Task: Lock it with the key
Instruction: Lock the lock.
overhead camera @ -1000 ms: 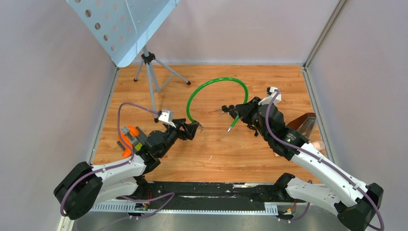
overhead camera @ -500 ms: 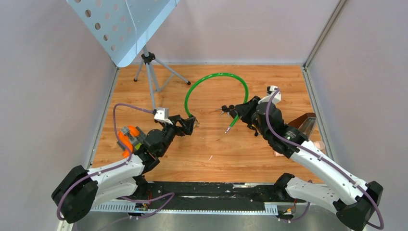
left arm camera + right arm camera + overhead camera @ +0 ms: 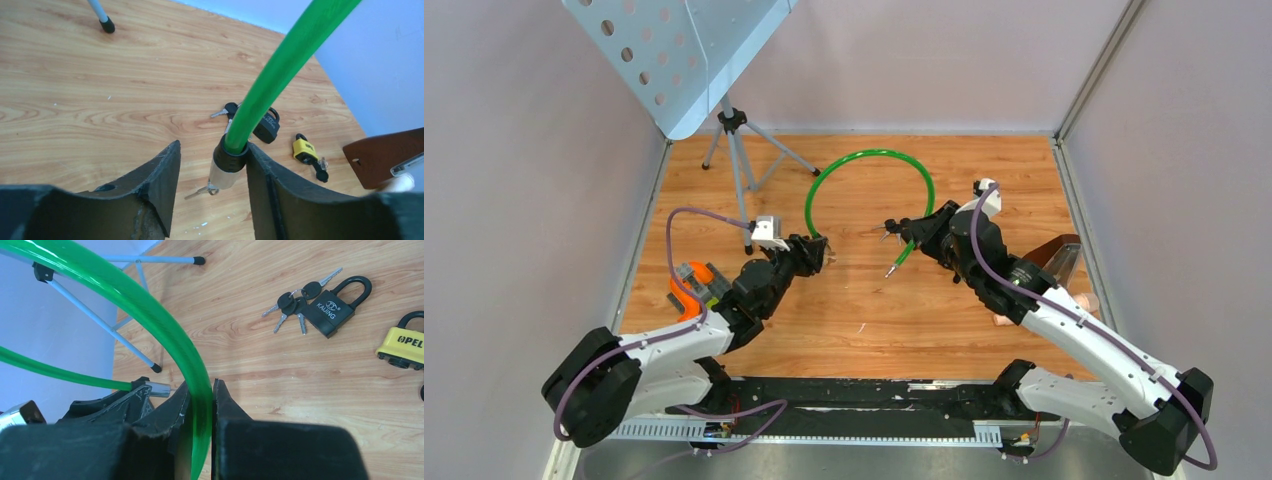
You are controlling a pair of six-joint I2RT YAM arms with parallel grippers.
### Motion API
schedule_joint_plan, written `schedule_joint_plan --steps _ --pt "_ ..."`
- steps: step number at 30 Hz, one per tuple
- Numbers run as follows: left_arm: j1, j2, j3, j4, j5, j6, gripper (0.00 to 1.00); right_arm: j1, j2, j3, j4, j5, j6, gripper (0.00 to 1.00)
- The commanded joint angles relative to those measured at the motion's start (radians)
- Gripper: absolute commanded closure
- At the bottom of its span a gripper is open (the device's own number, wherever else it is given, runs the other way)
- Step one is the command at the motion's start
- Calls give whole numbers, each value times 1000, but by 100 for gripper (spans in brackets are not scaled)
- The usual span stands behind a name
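Green plastic-coated cable lock is clenched near its pin end by the right end effector. Left end effector stands released around the black-collared head; next, I judge, close there, then join ends.

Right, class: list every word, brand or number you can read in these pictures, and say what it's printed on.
"KAIJING", with a small logo above it: on the black padlock.
"OPEL": on the yellow padlock; the picture edge may cut it short.
Left wrist view: the print on both padlocks is too blurred to read.
Top view: no readable text.
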Motion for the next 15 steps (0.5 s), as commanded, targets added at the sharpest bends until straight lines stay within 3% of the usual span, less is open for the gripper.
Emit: schedule_joint_plan --steps 1,4,13,15 --pt "1 29 41 51 -15 -31 47 2 -11 44 71 -19 56 100" --pt "1 43 48 56 -7 -39 57 2 -9 41 70 -23 60 100" --pt "1 49 60 70 7 -33 69 2 -19 23 70 -35 63 100" --pt "1 50 60 75 10 -30 79 2 -21 22 70 -39 62 100"
